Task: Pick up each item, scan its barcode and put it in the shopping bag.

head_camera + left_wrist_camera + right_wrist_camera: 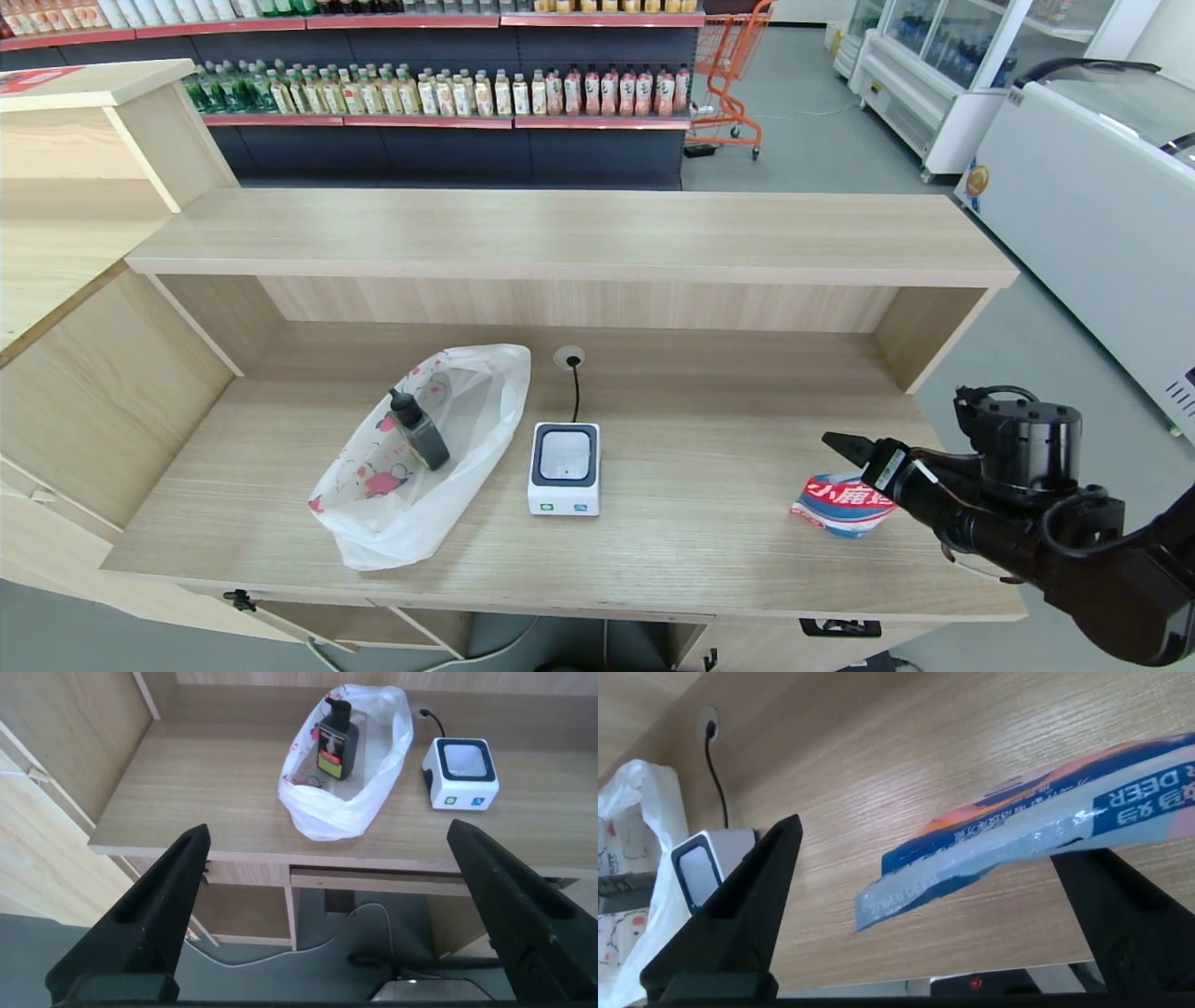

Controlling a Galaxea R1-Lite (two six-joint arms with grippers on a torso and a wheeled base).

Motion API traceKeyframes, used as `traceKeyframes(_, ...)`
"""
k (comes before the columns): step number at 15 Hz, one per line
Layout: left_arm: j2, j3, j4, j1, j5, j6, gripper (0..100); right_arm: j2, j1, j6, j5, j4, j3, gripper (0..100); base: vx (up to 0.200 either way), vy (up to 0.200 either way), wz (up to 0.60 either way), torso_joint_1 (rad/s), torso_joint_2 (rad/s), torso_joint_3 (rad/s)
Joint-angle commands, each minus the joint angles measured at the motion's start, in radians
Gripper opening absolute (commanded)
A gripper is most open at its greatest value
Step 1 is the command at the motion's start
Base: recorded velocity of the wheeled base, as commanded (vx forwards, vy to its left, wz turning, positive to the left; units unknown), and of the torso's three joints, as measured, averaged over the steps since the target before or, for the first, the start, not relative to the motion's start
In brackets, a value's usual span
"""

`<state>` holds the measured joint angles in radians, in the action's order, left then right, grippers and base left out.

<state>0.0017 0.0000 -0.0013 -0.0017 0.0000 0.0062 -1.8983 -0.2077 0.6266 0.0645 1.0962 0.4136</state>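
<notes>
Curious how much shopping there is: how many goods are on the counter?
2. A bottle lies in the bag; a blue packet lies at the counter's right end. The bag could hide more.

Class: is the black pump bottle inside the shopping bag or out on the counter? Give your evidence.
Inside. The black pump bottle lies in the open mouth of the shopping bag, with its plastic walls around it.

Left gripper (329, 831) spread wide, off counter's (187, 793) near edge. Dark bottle (336, 749) lies in shopping bag (338, 812); scanner (461, 773) just right of it.
</notes>
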Motion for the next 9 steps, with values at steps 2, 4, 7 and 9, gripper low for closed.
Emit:
traceKeyframes(2, 0.0, 0.0, 0.0, 0.0, 0.0, 0.0, 100, -0.019, 0.004, 0.001, 0.003, 0.007, 0.002, 100, 0.0, 0.0, 0.0, 0.0, 0.0, 0.0)
traceKeyframes(4, 0.0, 0.0, 0.0, 0.0, 0.0, 0.0, 100, -0.033, 0.007, 0.004, 0.005, 0.007, 0.014, 100, 0.0, 0.0, 0.0, 0.0, 0.0, 0.0)
traceKeyframes(7, 0.0, 0.0, 0.0, 0.0, 0.0, 0.0, 100, -0.082, 0.047, 0.004, 0.018, 0.007, 0.016, 100, 0.0, 0.0, 0.0, 0.0, 0.0, 0.0)
traceKeyframes(9, 0.0, 0.0, 0.0, 0.0, 0.0, 0.0, 100, -0.137, 0.08, -0.005, 0.025, 0.008, 0.025, 100, 0.0, 0.0, 0.0, 0.0, 0.0, 0.0)
